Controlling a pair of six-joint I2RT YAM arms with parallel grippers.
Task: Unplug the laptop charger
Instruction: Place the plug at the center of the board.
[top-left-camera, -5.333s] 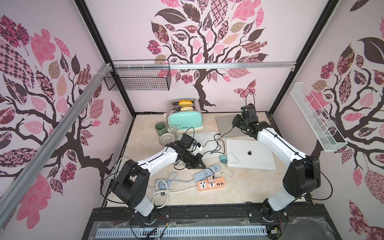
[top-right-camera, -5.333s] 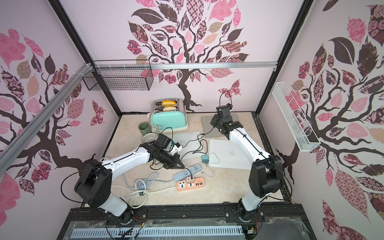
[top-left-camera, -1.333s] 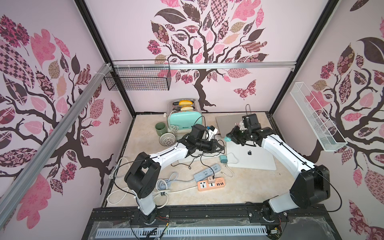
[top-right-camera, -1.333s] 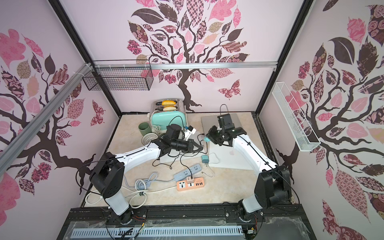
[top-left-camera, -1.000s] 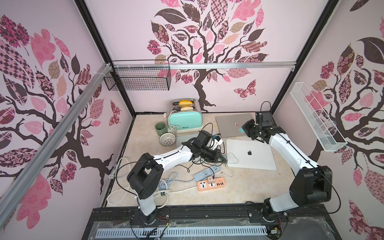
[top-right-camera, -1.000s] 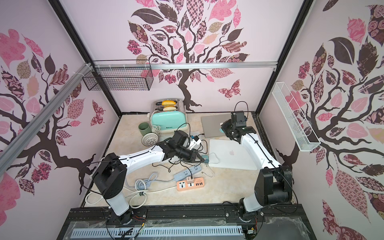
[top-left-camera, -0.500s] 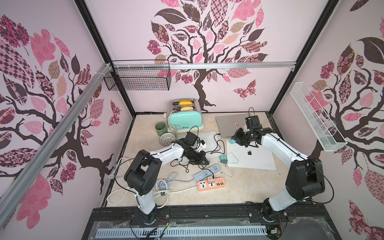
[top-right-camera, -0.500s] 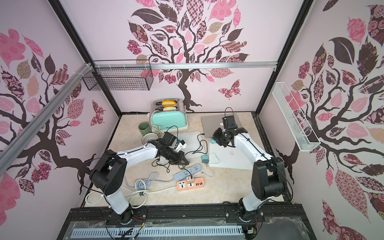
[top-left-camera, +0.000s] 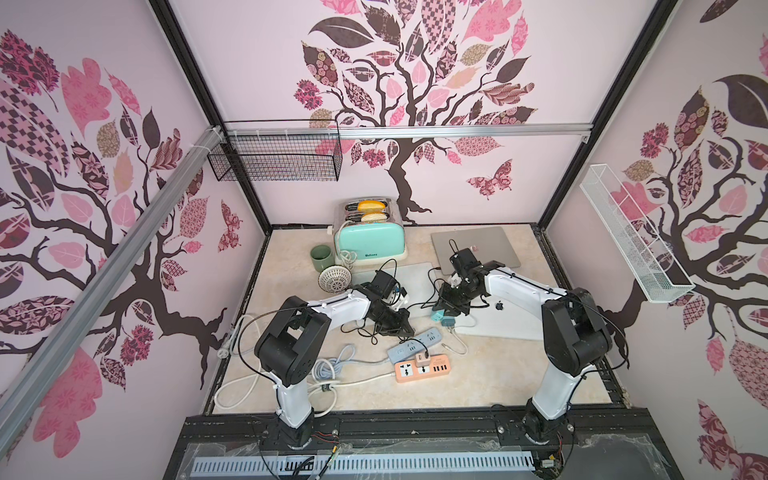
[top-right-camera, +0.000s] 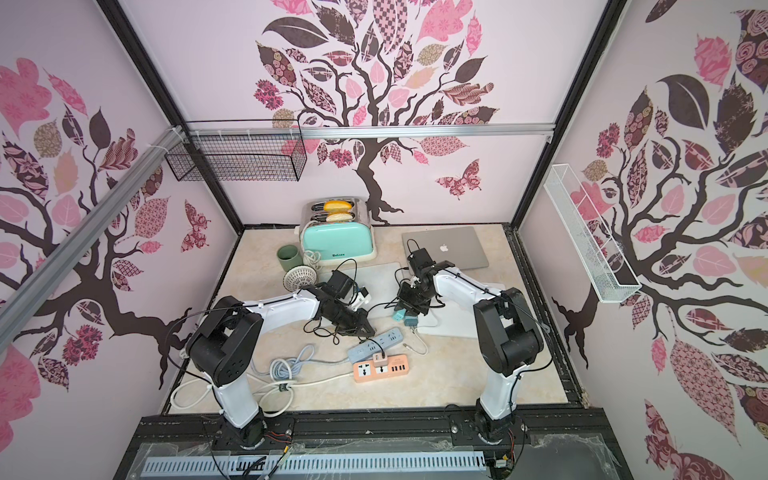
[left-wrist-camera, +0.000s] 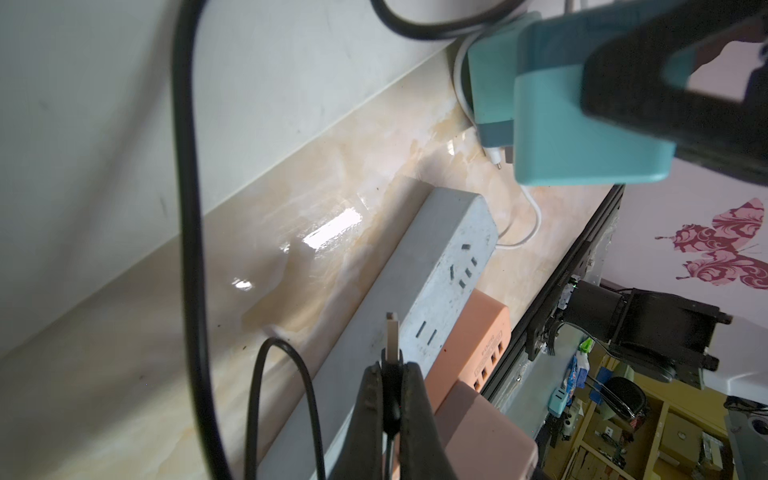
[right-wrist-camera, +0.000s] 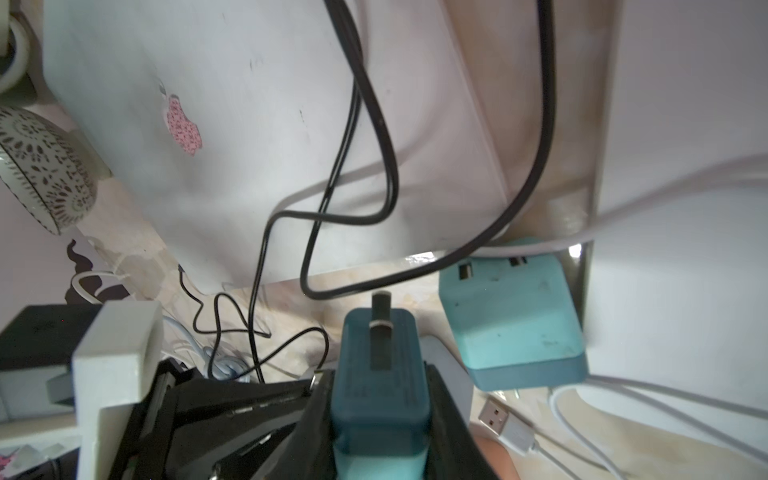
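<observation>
Your right gripper (right-wrist-camera: 378, 380) has come forward from the far grey laptop (top-left-camera: 478, 245) and down to the white laptop's (top-left-camera: 507, 318) left edge. It is clamped on the teal charger block (right-wrist-camera: 378, 353), whose prong stands bare. Your left gripper (left-wrist-camera: 390, 368) has sunk toward the grey power strip (left-wrist-camera: 436, 270), pinched together on a bare USB plug (left-wrist-camera: 392, 336). The unplugging looks done. The charger sits inside the right gripper, just right of the left one and apart from it.
</observation>
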